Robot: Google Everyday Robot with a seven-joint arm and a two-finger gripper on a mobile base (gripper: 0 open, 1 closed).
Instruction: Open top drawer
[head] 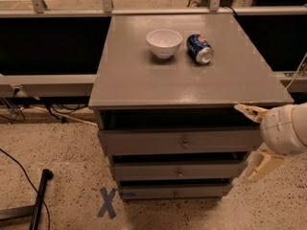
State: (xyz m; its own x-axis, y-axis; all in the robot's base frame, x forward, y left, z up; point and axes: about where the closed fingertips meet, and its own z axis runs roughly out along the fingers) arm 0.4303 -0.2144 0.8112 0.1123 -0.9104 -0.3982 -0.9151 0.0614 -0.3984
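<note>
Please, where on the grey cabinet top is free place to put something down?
Left of the bowl, the cabinet top is bare to its left edge; so is the wide strip between bowl, can and front edge. Crowded: back middle, where bowl and can lie close. The gripper, jaws open, sits below the front right corner, beside the top drawer.
</note>
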